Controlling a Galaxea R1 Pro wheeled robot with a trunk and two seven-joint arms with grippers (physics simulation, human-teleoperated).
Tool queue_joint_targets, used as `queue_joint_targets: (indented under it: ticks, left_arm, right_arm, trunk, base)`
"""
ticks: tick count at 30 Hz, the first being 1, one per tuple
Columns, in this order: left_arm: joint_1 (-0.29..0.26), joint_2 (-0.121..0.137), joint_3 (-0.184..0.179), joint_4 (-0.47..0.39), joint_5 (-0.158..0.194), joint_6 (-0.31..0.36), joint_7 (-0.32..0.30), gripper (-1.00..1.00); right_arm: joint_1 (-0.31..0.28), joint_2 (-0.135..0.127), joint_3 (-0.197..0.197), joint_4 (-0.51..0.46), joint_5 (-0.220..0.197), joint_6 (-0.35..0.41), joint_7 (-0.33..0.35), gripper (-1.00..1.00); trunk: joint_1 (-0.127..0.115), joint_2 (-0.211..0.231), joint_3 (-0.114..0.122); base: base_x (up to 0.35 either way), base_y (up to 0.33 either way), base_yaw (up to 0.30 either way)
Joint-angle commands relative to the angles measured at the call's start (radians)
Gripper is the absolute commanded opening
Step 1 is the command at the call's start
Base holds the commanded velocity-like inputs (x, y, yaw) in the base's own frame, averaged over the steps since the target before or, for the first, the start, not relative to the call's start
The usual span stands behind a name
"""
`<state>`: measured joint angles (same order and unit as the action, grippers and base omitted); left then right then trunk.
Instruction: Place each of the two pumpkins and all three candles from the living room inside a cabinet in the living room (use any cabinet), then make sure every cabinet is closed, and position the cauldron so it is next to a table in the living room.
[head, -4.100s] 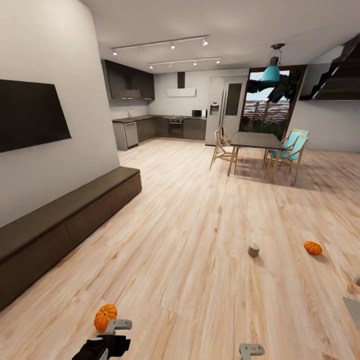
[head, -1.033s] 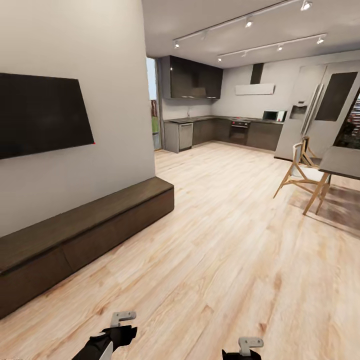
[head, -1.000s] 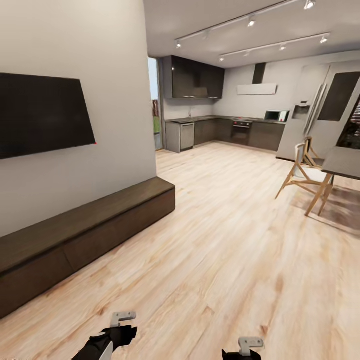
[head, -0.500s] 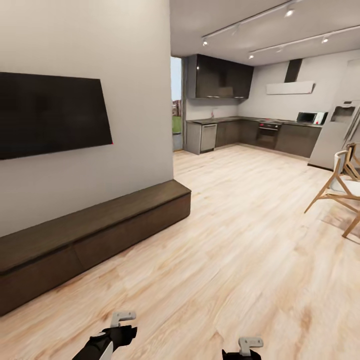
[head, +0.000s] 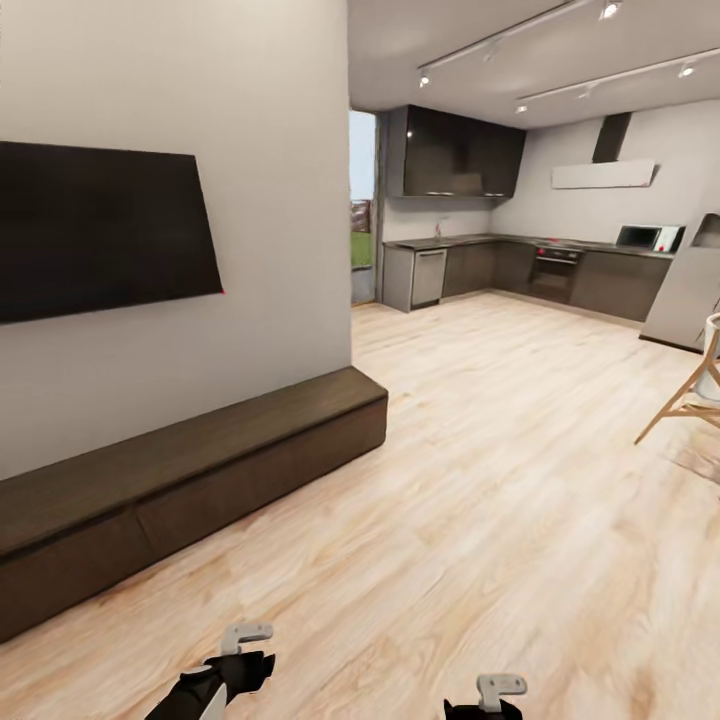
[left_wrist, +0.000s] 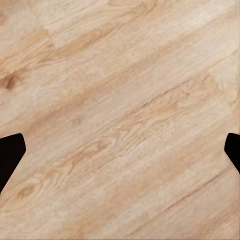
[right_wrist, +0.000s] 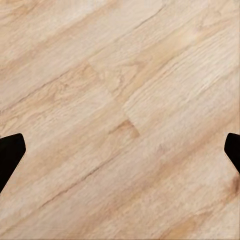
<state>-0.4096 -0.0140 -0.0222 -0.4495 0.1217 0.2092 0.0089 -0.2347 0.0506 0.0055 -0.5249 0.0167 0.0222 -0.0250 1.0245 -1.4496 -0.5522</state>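
At the bottom of the head view our left gripper (head: 243, 645) and right gripper (head: 497, 693) hang low over bare plank floor (head: 480, 540), fingers spread wide, holding nothing. Beyond, the cabinet (head: 190, 478) runs along the wall under the television (head: 100, 228), fronts shut. We judge we are in transit; next we need a drawer front pulled out. Farther off lies the kitchen (head: 520, 270).
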Motion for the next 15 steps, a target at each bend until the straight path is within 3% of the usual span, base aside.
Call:
queue_joint_targets:
  ticks: [1, 15]
  left_arm:
    - [0.000, 0.000, -0.002, -0.002, 0.010, 0.006, 0.001, 1.00]
    - [0.000, -0.012, -0.004, -0.002, 0.009, 0.004, 0.000, 1.00]
  right_arm:
    - [0.000, 0.000, 0.001, -0.001, 0.002, 0.002, -0.003, 1.00]
    - [0.000, 0.000, 0.001, -0.001, 0.003, 0.004, -0.003, 1.00]
  trunk:
    - [0.001, 0.000, -0.001]
    - [0.001, 0.000, -0.001]
  base:
    - [0.326, -0.135, 0.266]
    - [0.292, -0.204, 0.287]
